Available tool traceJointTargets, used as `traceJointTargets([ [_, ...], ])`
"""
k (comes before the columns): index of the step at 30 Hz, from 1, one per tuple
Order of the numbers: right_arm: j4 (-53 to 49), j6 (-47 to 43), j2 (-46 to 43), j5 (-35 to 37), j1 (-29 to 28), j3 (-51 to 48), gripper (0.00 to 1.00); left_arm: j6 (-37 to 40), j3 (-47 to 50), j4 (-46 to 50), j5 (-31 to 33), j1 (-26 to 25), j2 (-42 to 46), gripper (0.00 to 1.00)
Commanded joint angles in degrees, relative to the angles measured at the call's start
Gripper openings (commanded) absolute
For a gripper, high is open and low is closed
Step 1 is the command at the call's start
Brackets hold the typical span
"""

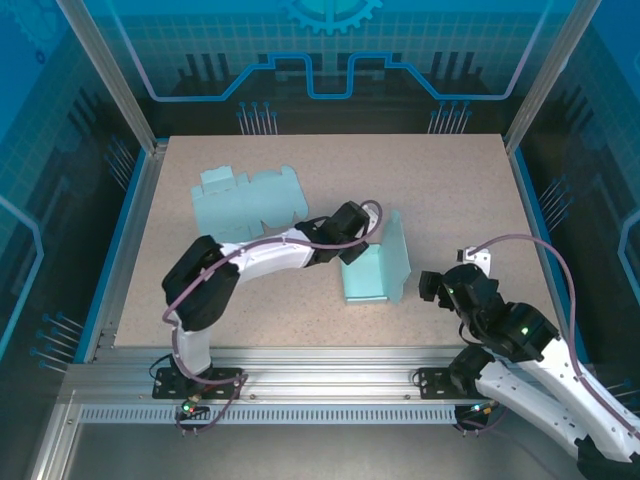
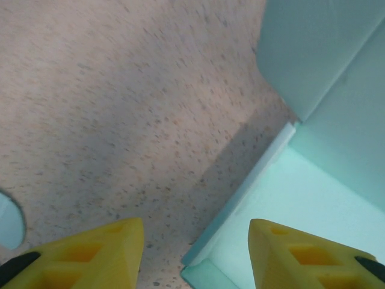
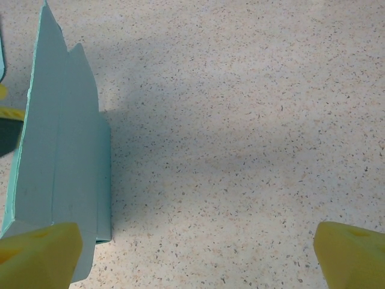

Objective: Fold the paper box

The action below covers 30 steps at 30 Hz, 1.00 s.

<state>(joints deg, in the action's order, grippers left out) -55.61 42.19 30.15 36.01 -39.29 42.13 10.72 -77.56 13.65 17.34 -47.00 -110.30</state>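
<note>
Paper box [image 1: 372,276] sits mid-table [image 1: 455,190], half-folded, right panel standing up. Left hand [image 2: 195,235] is partly open over the box's back edge, one finger above the table, one above the base, gripping nothing. Right hand [image 3: 194,241] is wide open and empty, near the box's right. A flat box blank [image 1: 250,200] lies far-left.

left arm [image 1: 270,255] hides one edge of the paper box [image 1: 380,275]; right arm [image 1: 545,375] cut off below.
</note>
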Motion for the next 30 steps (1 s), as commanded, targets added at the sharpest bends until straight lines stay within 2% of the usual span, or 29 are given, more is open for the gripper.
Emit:
traceJointTargets([
  [1, -1.2, -0.4, -0.9, 1.5, 0.7, 1.0, 1.0, 6.0, -3.5, 5.8, -1.2, 0.1, -3.8, 0.51],
  [7, -1.0, -0.8, -1.3, 1.2, 0.8, 1.0, 1.0, 6.6, -6.6, 7.3, 1.6, 0.1, -7.6, 0.49],
  [20, -0.6, -0.7, -3.6, 1.4, 0.8, 0.3, 1.0, 5.5, -6.1, 7.5, 7.5, 0.2, -10.6, 0.11],
  [24, 0.0, -0.7, -3.5, 1.2, 0.7, 0.0, 1.0, 3.8, -6.8, 8.5, 10.7, 0.2, -11.9, 0.08],
  [30, 0.6, -0.9, -2.8, 0.7, 0.8, -0.1, 1.0, 0.4, -9.5, 13.0, 20.0, 0.1, -16.3, 0.05],
])
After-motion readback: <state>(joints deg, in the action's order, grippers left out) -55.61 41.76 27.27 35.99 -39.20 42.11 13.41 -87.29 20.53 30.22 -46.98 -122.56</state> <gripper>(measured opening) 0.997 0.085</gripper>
